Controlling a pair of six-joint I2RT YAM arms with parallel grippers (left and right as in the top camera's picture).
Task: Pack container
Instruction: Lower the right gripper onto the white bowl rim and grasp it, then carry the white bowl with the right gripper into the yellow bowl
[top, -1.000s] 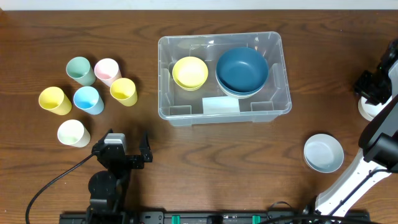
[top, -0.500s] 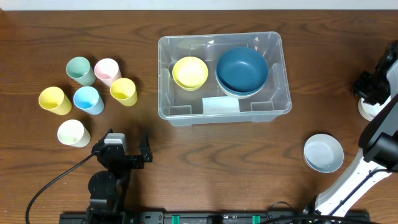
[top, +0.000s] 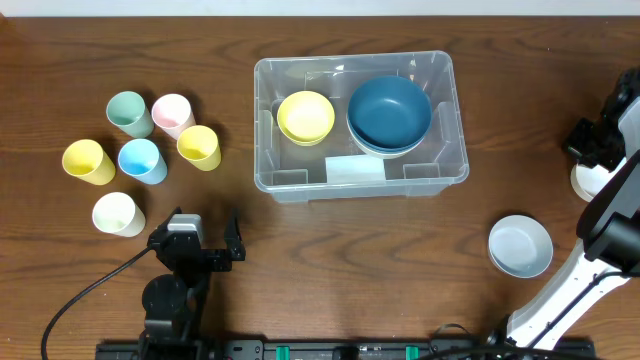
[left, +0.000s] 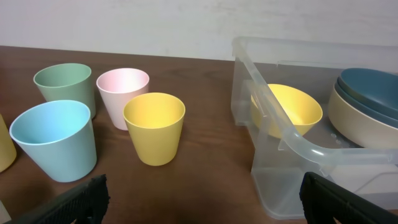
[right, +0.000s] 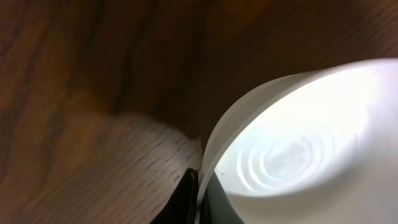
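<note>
Clear plastic container (top: 262, 135): sitting at mid-table toward the far edge, long side facing the arms; in the left wrist view its near corner (left: 292, 142) is filling the right half of the frame.
Pale label (top: 354, 168): lying against the container's near wall.
Yellow bowl (top: 305, 116): resting inside the container, left half, mouth up; also showing through the wall (left: 289, 111).
Blue bowl (top: 389, 110): sitting in the right half, nested in a cream bowl (left: 360, 121) whose rim is peeking out below it.
Cups: six standing upright in a loose cluster on the table (top: 400, 260), well left of the container: green cup (top: 128, 112), pink cup (top: 172, 113), mustard cup (top: 199, 147), blue cup (top: 141, 160), yellow cup (top: 87, 161), white cup (top: 118, 213).
Pale bowl (top: 520, 245): sitting alone near the front right of the table.
Left gripper (top: 197, 240): hovering low near the front edge, just right of the white cup, fingers spread wide, gripping nothing; facing the cups and the container.
Right gripper (top: 598, 140): hanging at the far right edge over a white vessel (top: 583, 180). In the wrist view the vessel's thin rim (right: 249, 112) is running between two dark finger parts at the bottom of the frame; whether they are pinching it, I cannot tell.
</note>
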